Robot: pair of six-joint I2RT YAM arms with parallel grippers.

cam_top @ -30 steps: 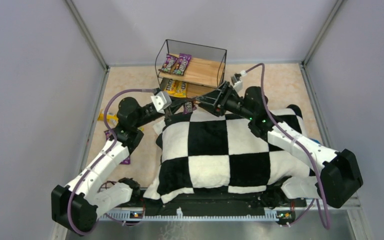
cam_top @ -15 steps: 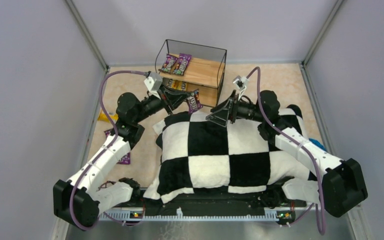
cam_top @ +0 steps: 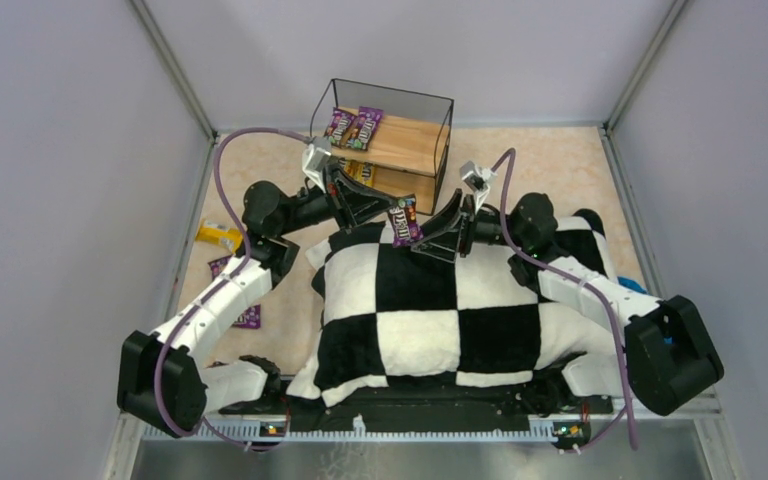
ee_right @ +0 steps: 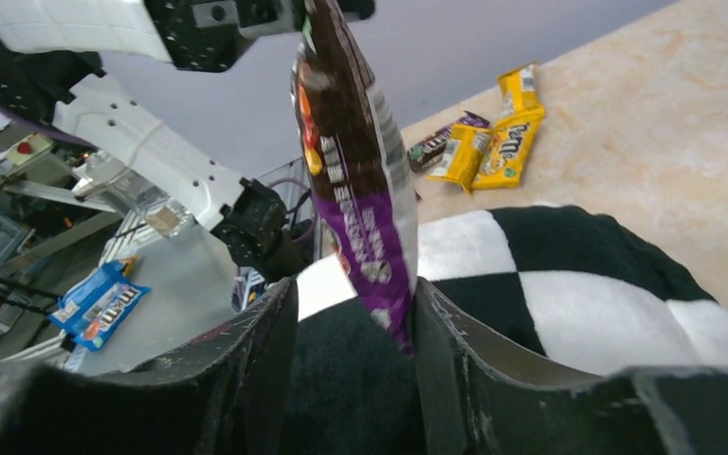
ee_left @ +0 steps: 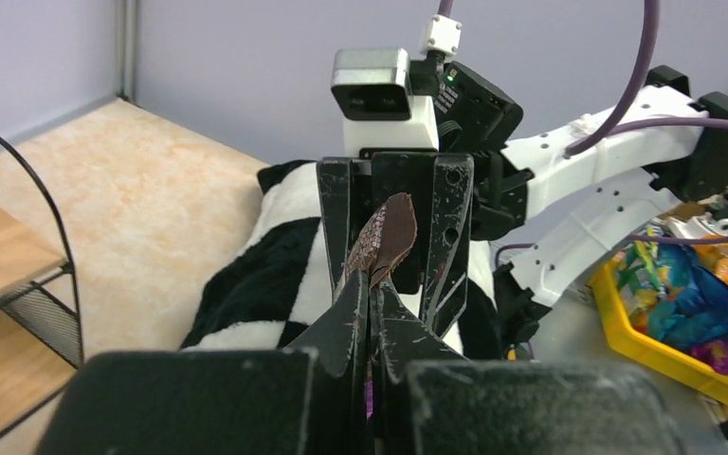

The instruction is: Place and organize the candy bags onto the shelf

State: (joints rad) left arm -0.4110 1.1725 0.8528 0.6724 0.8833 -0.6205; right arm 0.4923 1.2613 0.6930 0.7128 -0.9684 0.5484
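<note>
- The left hand is out over the far edge of the checkered cushion, fingers pinched tight together on one end of a purple candy bag.
- That bag is up in the air, above the cushion and short of the shelf. Its free end pokes toward the other arm.
- The right hand meets it head-on, fingers about half open, one on each side of the bag's free end.
- On the right wrist view the packet hangs between those parted fingers. Whether it brushes either one, I cannot tell.
- The shelf stands just beyond the cushion at the far end of the surface.
- Top board: two purple bags lie side by side at its left end, and the rest of the wood is bare.
- Lower board: yellow bags show under that same left end, partly hidden by the left arm.
- Down on the surface left of the cushion there's a loose yellow packet, and a purple packet closer to the arm bases.
</note>
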